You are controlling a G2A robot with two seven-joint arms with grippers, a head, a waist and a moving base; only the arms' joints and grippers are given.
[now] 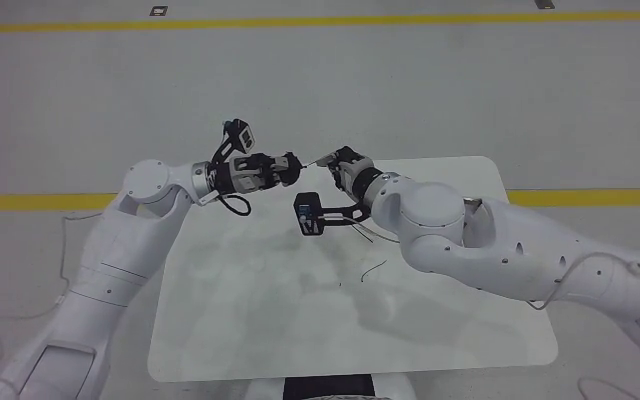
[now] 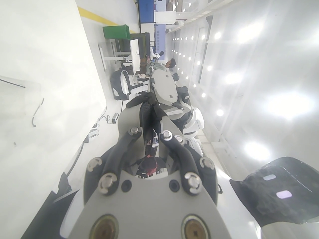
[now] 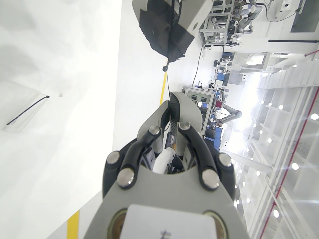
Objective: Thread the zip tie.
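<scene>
Holding thin black plastic zip tie (image 3: 168, 83) stretched in mid-air above far edge of white surface (image 1: 250, 300). Gripping strap tail with right gripper (image 3: 172, 103), closed tight; clamping head end in left gripper (image 3: 171, 53), square head poking just past its tip.

White table (image 1: 450, 330), one yellow floor stripe (image 1: 300, 22) far beyond it; seemingly a clear bag (image 3: 22, 98) lies on top

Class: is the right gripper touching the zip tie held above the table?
Touching. The right wrist view shows the right gripper shut on the zip tie, with the thin black strap pinched between its closed jaws.
</scene>
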